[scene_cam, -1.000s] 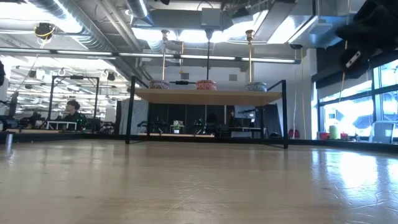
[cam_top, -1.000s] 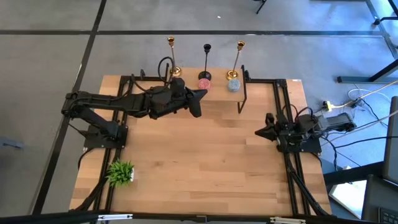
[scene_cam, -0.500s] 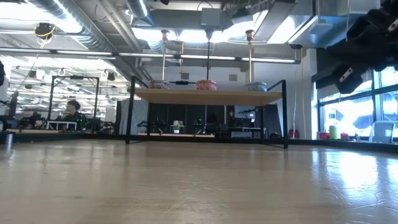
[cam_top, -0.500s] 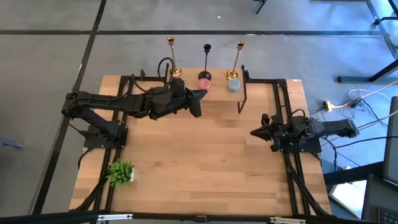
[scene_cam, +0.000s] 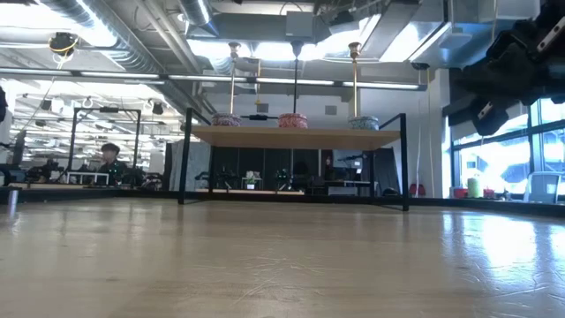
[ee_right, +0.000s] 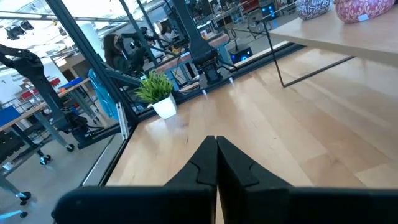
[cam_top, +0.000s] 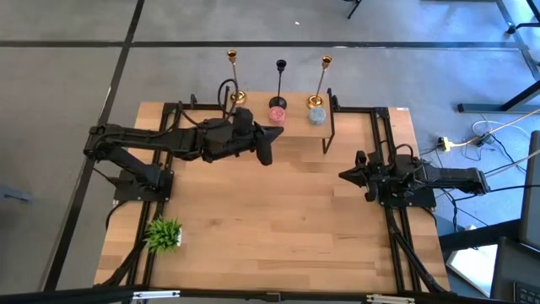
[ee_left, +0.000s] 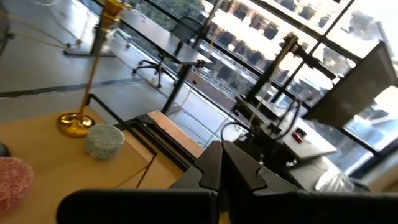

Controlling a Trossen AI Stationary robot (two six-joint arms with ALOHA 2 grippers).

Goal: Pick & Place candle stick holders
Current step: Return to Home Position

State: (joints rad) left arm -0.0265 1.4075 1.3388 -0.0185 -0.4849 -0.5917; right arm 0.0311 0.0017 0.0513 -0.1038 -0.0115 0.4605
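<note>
Three candle stick holders stand on their round bases on a raised wooden shelf at the table's far edge: a gold one at the left, a black one in the middle, and a gold one at the right, which also shows in the left wrist view. My left gripper is shut and empty, in front of the shelf near the black holder. My right gripper is shut and empty, over the table's right part.
A pink round object and a grey round object lie on the shelf by the holders' bases. The shelf's black leg frame stands on the table. A small green plant stands at the near left.
My right gripper has gone a little toward the table's left edge, staying shut, and its arm has stretched out and come lower in the low view. The candle stick holders have not moved.
</note>
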